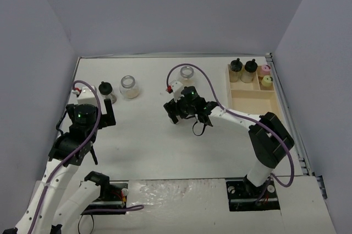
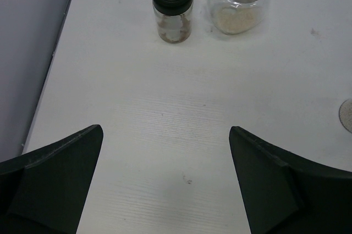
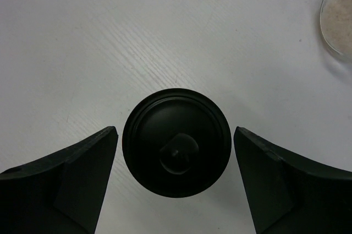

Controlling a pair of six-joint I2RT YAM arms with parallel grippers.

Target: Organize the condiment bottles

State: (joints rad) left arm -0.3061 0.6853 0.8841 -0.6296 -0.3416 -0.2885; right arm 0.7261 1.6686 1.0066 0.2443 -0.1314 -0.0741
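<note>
A black-capped jar (image 1: 104, 91) and a silver-rimmed jar (image 1: 129, 86) stand at the far left, and they also show in the left wrist view as the black-capped jar (image 2: 172, 5) and the silver-rimmed jar (image 2: 240, 0). My left gripper (image 2: 166, 130) is open and empty, well short of them. My right gripper (image 3: 175, 130) is open and straddles another jar's black cap (image 3: 176, 141) from above, with a small gap on each side. In the top view this gripper (image 1: 188, 112) hides that jar. A second silver-rimmed jar (image 1: 187, 73) stands just beyond it.
The pale wooden tray (image 1: 254, 101) lies at the far right. Its back compartments hold two black-capped jars (image 1: 236, 69), a pink-capped jar (image 1: 265, 70) and a yellow-capped jar (image 1: 268, 81). The enclosure walls close in the left, back and right sides.
</note>
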